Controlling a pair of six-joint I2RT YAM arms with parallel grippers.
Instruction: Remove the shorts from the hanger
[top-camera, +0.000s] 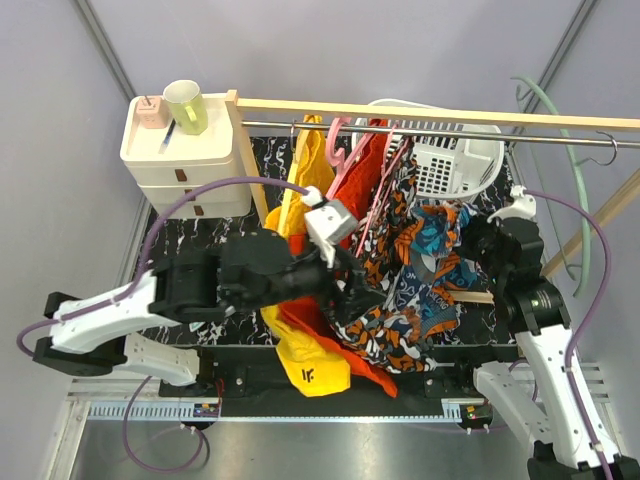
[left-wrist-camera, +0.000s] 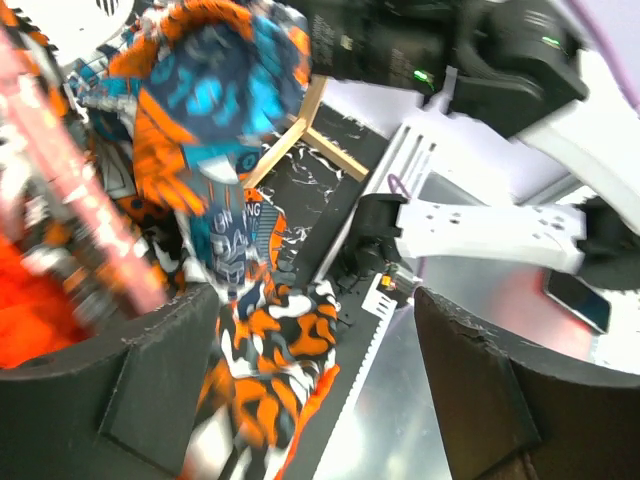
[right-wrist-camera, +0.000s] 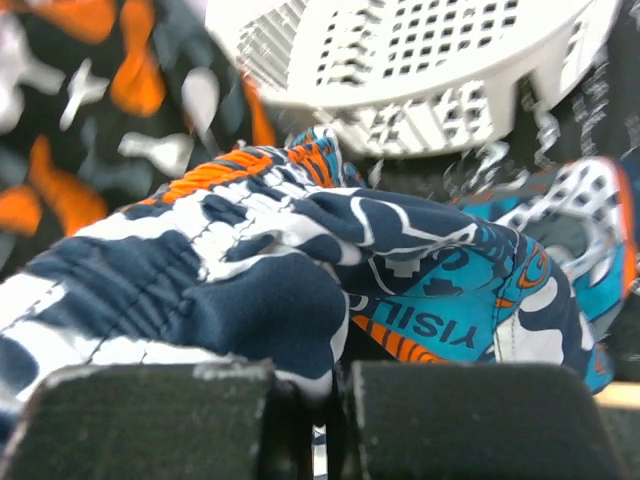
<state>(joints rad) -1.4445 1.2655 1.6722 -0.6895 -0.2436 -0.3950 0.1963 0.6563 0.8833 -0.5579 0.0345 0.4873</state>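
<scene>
left gripper at centre, fingers spread wide | right gripper pinched tight on teal shorts

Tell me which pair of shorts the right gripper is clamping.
The blue/teal patterned shorts: their navy, white and teal fabric is pinched in the right gripper. The dark grey orange-blotched shorts and plain yellow shorts are not.

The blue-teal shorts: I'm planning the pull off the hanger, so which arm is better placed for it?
Probably the right. The right gripper is shut on the blue-teal shorts, with fabric pinched in it. The left gripper is open, and the grey-orange shorts only hang loose beside it.
</scene>
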